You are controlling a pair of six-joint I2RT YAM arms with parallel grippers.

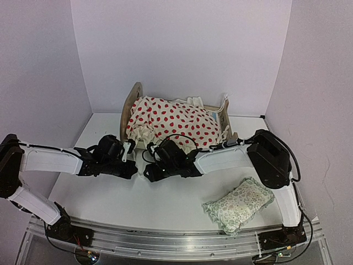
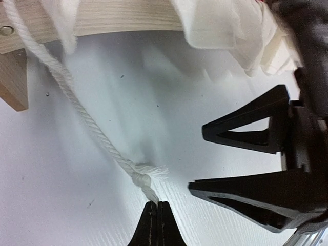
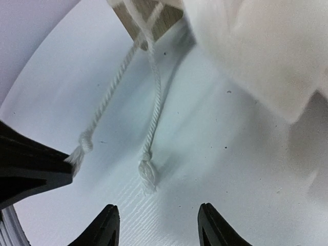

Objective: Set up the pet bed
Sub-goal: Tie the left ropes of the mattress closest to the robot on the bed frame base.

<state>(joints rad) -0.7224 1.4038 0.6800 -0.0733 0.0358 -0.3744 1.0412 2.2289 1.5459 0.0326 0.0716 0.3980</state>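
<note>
Left gripper (image 2: 156, 206) pinches the cord (image 2: 77, 110) end, bottom centre. Right gripper (image 3: 159, 218) stands parted. White table (image 1: 165, 204) stretches below the edge of the pet bed (image 1: 132, 102).

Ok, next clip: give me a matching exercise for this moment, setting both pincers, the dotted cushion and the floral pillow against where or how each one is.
Things
1. left pincer
2. right pincer
3. red-dotted cushion
4. green floral pillow

Place or state
A. lies flat on the table, apart from the bed
B. shut on the end of a white cord, just past its knot
C. heaped on the pet bed
D. open above the table, holding nothing

Pairs: 1-B, 2-D, 3-C, 4-A
</note>
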